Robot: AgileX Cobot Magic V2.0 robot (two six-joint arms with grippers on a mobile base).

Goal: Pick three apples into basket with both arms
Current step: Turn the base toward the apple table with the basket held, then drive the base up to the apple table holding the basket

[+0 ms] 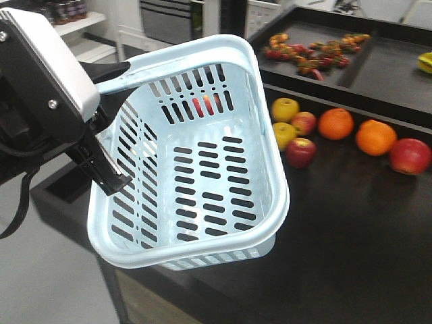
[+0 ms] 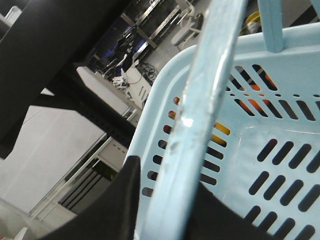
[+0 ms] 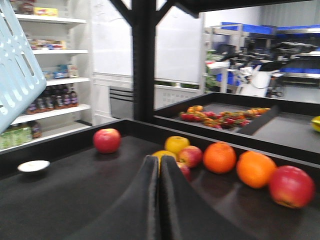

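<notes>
Front view: the left arm [image 1: 40,67], boxy and cased in smooth white-grey plastic, ends in the left gripper [image 1: 111,169]. Its black fingers are clamped onto the left side of the pale blue plastic basket [image 1: 202,223], a rectangular tub with slotted walls and a thick rolled rim. The basket hangs from the gripper tilted, mouth toward the camera, over the edge of the matt black table [image 1: 337,256]. Through the slots of the upper wall a round red apple [image 1: 206,104] shows. Well right of the gripper, past the basket, lie a dark red apple [image 1: 301,152], two yellow apples [image 1: 285,109], two oranges [image 1: 335,123] and a large red apple [image 1: 410,156].

Left wrist view: the left gripper grips a glossy, scuffed pale blue handle bar [image 2: 200,100], which runs up from between the black fingers and across the basket's rim.

Right wrist view: the right gripper [image 3: 159,162] holds nothing; its smooth black fingers are pressed flat together. Just beyond their tips sit a yellow apple and the dark red apple, partly hidden. The round red apple lies apart to the gripper's left, and the large red apple lies far to its right, past the oranges. A basket corner hangs at upper left, above a small white dish [image 3: 33,166].
</notes>
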